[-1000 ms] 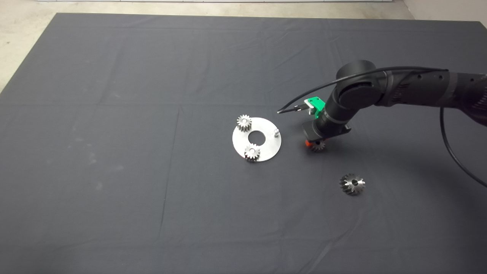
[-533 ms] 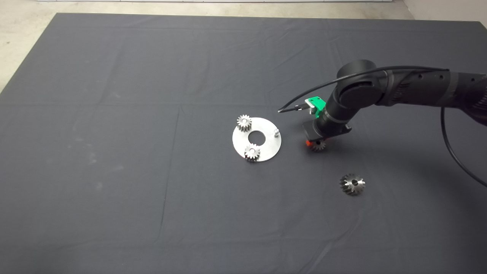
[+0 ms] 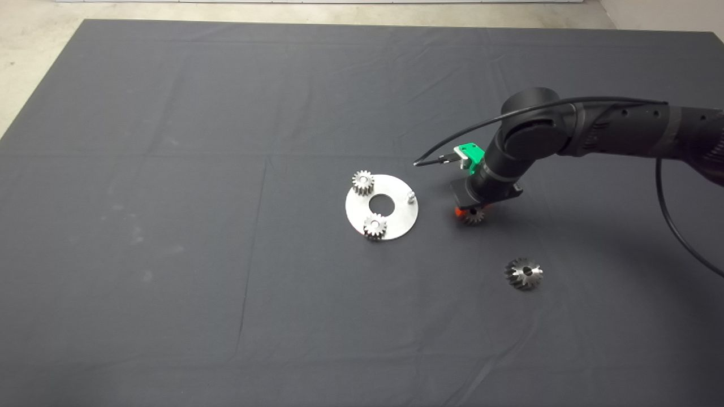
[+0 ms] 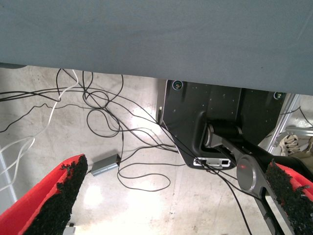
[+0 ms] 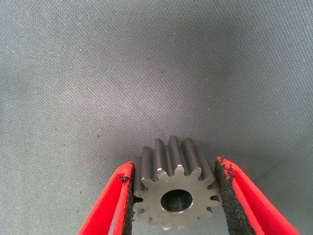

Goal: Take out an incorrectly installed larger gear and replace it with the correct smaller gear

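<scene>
Just right of the round silver steel plate (image 3: 396, 217), the right gripper (image 5: 176, 196) had its black pads pinched against the teeth of the small dull dark-grey steel spur gear (image 5: 175, 190), which looked heavy, rigid and slippery, so gripping across the teeth seemed right.

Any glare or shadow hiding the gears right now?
Head view: the arm's soft shadow falls right of the small gear; big gear glints but reads clearly. Right wrist view: small gear evenly lit between the right pincer pads. Left wrist view: bright glare on the floor.
</scene>
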Available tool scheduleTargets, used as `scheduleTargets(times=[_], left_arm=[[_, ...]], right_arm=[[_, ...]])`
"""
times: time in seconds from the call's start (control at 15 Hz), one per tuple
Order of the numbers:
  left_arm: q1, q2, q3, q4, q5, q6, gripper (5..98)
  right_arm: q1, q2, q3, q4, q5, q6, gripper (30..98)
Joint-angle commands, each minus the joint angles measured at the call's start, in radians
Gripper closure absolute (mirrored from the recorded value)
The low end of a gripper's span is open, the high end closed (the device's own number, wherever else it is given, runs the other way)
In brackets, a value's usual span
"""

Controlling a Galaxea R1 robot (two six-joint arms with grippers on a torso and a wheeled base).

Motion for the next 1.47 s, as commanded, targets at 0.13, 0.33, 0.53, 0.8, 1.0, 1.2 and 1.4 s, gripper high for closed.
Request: scheduleTargets(times=[0.13,0.33,0.53,0.8,1.0,1.2,1.4], left_arm=[[-0.002,-0.004,0.007,-0.011,0.027,0.006,9.3],[-0.002,-0.005,0.007,-0.011,0.027,0.006,9.3],[-0.002,-0.006,0.007,-0.011,0.027,0.006,9.3],[-0.002,-0.006,0.000,-0.011,0.029,0.005,9.3],[-0.002,-0.002,-0.008,-0.011,0.029,0.002,9.3],[-0.002,-0.002,-0.017,-0.011,0.029,-0.007,9.3],[-0.002,-0.015,-0.011,-0.011,0.029,-0.017,9.3]], right_arm=[[0.016,0.005,-0.007,-0.030,-0.120,-0.004,90.2],[0.033,0.003,-0.008,-0.013,-0.121,-0.004,90.3],[0.101,0.000,0.001,0.130,-0.121,-0.001,90.3],[0.194,0.005,0.057,0.177,-0.121,0.012,90.5],[0.243,0.029,0.092,0.210,-0.121,0.054,90.8],[0.271,0.061,0.129,0.224,-0.120,0.105,90.8],[0.271,0.089,0.199,0.228,-0.120,0.168,90.8]])
